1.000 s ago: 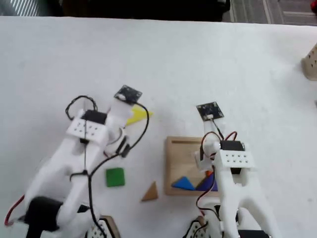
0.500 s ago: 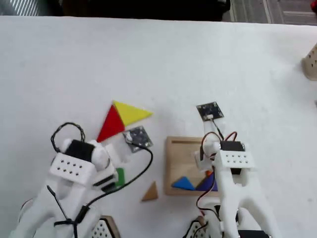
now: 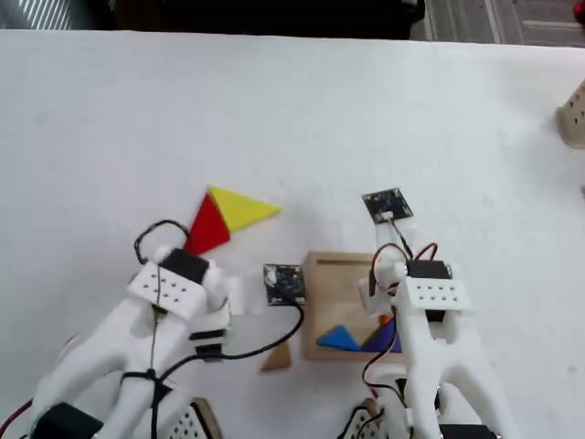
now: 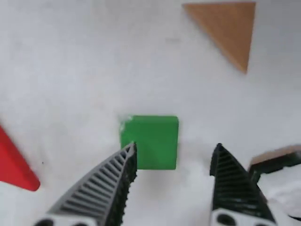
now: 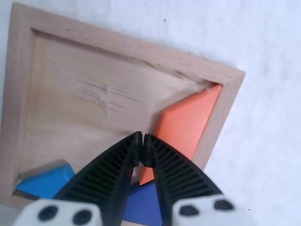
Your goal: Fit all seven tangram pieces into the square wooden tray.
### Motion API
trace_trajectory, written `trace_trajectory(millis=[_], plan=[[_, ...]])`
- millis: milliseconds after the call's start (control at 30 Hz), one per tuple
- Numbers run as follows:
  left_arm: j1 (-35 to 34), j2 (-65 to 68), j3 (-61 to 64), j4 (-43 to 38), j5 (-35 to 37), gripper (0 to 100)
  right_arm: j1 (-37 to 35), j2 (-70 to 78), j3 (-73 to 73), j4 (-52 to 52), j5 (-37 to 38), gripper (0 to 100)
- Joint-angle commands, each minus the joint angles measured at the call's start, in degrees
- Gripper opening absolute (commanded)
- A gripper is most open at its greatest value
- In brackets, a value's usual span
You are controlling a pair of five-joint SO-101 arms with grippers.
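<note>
My left gripper [image 4: 175, 149] hangs just off the left side of the square wooden tray [image 3: 338, 260]. Its two ribbed fingers [image 4: 110, 181] are spread wide and hold nothing. The green square [image 4: 150, 141] lies flat on the white table [image 3: 366, 119] below them. In my wrist view one fingertip overlaps the square's corner and the other stands just clear of its opposite edge; I cannot tell whether either touches it. The tan triangle [image 3: 277, 354] lies on the table just beside the tray's near left corner. The red triangle [image 3: 208, 226] and the yellow triangle [image 3: 243, 209] lie touching along one edge, well out from the tray's far left corner.

My right gripper [image 5: 142, 141] hangs over the tray's floor, fingertips pressed together with nothing between them. Inside the tray, the orange piece [image 5: 186, 123] lies along one wall with its tip in a corner. The light blue triangle [image 5: 44, 181] sits against the near wall. The dark blue piece [image 5: 143, 200] is just beside it, between it and the orange piece. Bare wood shows across the tray's far left part.
</note>
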Motion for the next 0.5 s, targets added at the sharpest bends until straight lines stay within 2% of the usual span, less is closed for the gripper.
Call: trace_trajectory(millis=[0, 100, 300, 467], plan=[[1.0, 3.8, -2.0, -4.9, 1.7, 29, 1.0, -0.7, -0.3, -0.6, 0.7, 1.8], [0.3, 7.1, -2.2, -5.2, -1.0, 29, 1.0, -0.7, -0.3, -0.6, 0.7, 1.8], [0.0, 8.3, -2.5, -5.2, -1.6, 26, 1.0, -0.7, -0.3, -0.6, 0.7, 1.8], [-5.5, 8.4, -2.5, -7.6, -3.1, 26, 1.0, -0.7, -0.3, -0.6, 0.8, 1.8]])
